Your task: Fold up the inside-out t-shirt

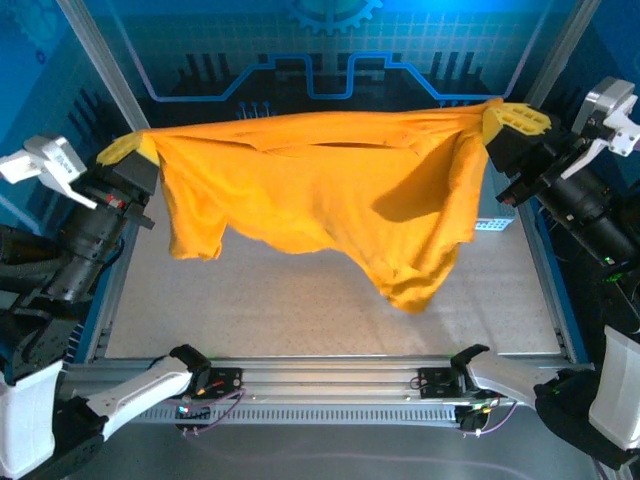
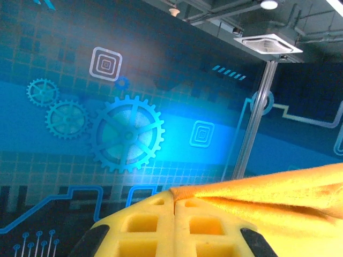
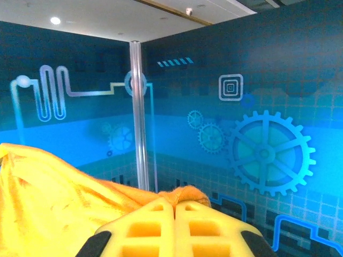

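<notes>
Nearest the arm bases, the surface (image 1: pixel 300 320) sits below the hanging cloth. Above it the inside-out t-shirt (image 1: pixel 320 190) hangs spread in the air, its lowest corner drooping right of centre, seemingly clear of the surface. Farther back, its top edge stretches between the left claw (image 1: pixel 122 152) and the right claw (image 1: pixel 515 120), each pinched shut on a corner of fabric. I judge that no fold is made yet; laying it flat and all the folding remain.

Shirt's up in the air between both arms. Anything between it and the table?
Nothing visible. The t-shirt hangs from the left gripper and right gripper, both shut on it, above the table. A pale perforated piece shows at the table's right edge, off to the side.
</notes>
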Tool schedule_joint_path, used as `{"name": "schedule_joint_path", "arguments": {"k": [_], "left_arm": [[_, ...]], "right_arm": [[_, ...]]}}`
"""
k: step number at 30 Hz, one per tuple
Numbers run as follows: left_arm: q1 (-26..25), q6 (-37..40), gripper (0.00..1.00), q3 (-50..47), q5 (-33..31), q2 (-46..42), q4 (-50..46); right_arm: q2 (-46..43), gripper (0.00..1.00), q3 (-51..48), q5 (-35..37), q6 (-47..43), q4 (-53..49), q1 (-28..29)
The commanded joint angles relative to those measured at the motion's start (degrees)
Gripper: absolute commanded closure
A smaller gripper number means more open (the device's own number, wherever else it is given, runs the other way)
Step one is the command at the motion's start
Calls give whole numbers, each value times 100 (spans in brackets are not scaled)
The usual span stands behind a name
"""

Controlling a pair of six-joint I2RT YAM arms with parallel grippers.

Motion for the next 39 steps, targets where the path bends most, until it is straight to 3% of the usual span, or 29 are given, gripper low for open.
{"name": "schedule_joint_path", "arguments": {"k": [1,7,12,15,20,24,27,30,35,39], "left_arm": [[29,203,100,251,-437,564,-284],[31,423,100,1001,-1310,1752,-988],[162,454,100,1485,-1933,2631,-1176],[498,375,100,2037,-1871,3140,-1308],[720,555,100,3080,-1563,3598,-1210],[735,838,100,3506,-1386,3557,-846],[737,1075,100,3659,-1171,3453,-688],[733,1218,100,3200,-1013,3084,-464],[740,1319,100,1125,-905,1923,74],[733,924,100,-900,-894,1033,164]], "right_arm": [[561,100,53,604,-145,-214,-37],[1397,100,49,882,-378,-180,-146],[2075,100,188,499,-92,-76,-690],[2470,100,526,222,29,26,-922],[3311,100,2350,-132,137,-546,-992],[4755,100,5766,-176,162,-1819,-1002],[4271,100,4841,-294,283,-1355,-1118],[4642,100,5840,-305,164,-2044,-1112],[4801,100,5855,-180,29,-3071,-1104],[5265,100,5860,-279,22,-4070,-1032]]}}
